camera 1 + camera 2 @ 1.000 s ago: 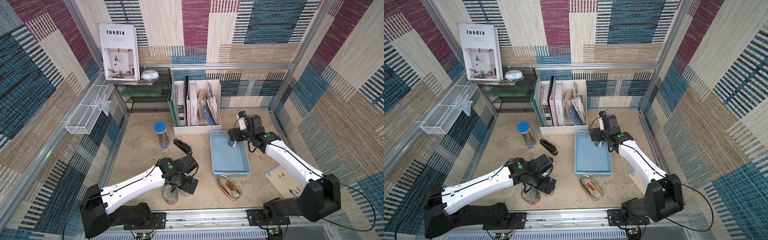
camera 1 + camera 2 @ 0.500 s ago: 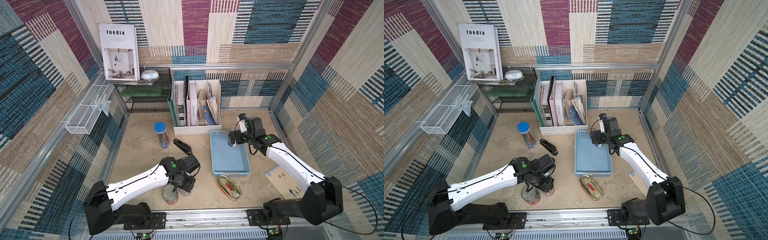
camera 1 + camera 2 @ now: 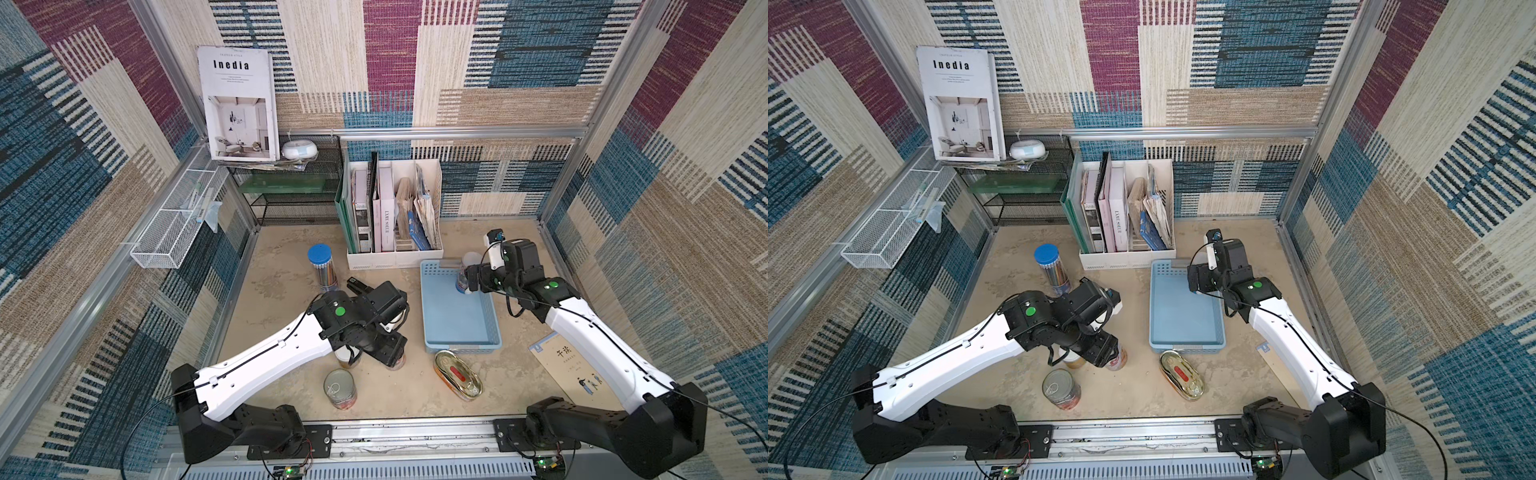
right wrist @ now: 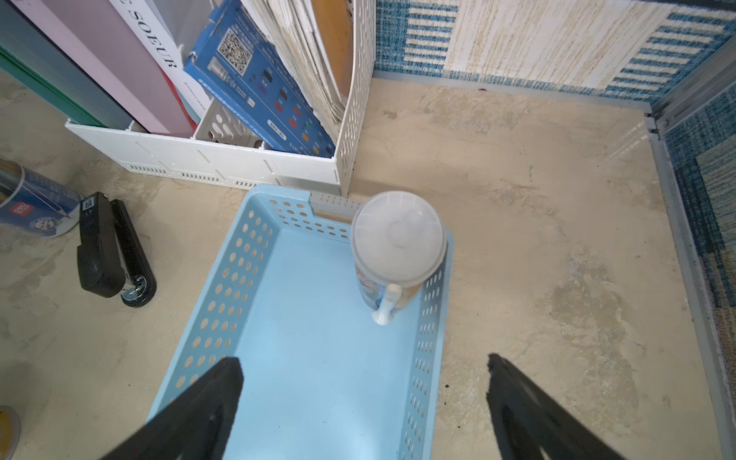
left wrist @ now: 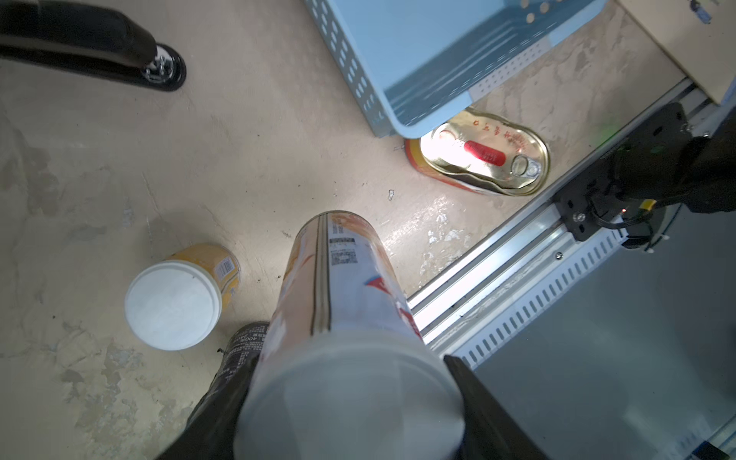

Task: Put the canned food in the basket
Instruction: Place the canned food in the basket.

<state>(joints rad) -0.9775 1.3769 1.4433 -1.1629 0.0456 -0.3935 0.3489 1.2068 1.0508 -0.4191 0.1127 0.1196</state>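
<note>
Clearance matters: the left gripper (image 5: 348, 354), clamped on a slim can (image 5: 342, 278) at lower centre, should rise straight before swinging to the basket (image 5: 350, 71).

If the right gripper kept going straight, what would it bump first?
Probably the white-lidded can standing in the blue basket, though the open right gripper may meet the basket floor first.

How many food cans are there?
5: slim white-lidded can in the light blue plastic basket; second slim can in the left gripper; third beside it; steel pull-ring can, flat gold oval tin outside the basket.
</note>
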